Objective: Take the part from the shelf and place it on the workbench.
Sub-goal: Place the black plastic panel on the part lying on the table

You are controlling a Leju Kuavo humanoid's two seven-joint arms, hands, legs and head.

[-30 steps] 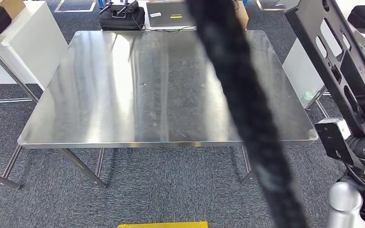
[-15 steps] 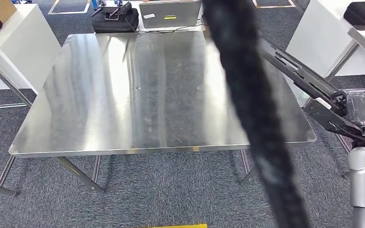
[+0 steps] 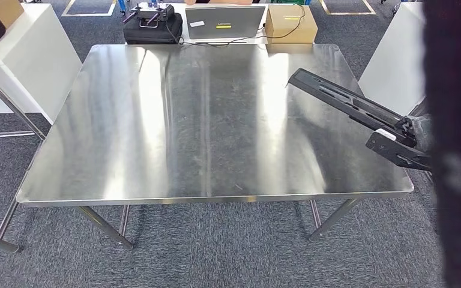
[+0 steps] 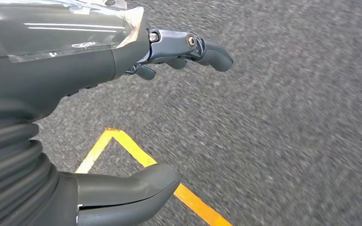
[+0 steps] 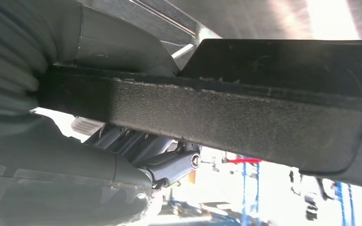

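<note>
Black part over the steel workbench, held by the right hand.
Right wrist view shows the fingers wrapped around the part's textured bar; left wrist view shows the left hand released above grey carpet and yellow tape. Since a second ago the part has swung down from upright, reaching over the workbench's right side.

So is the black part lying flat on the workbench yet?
No. The black part slants above the workbench, its far end low, the near end gripped by the right hand.
</note>
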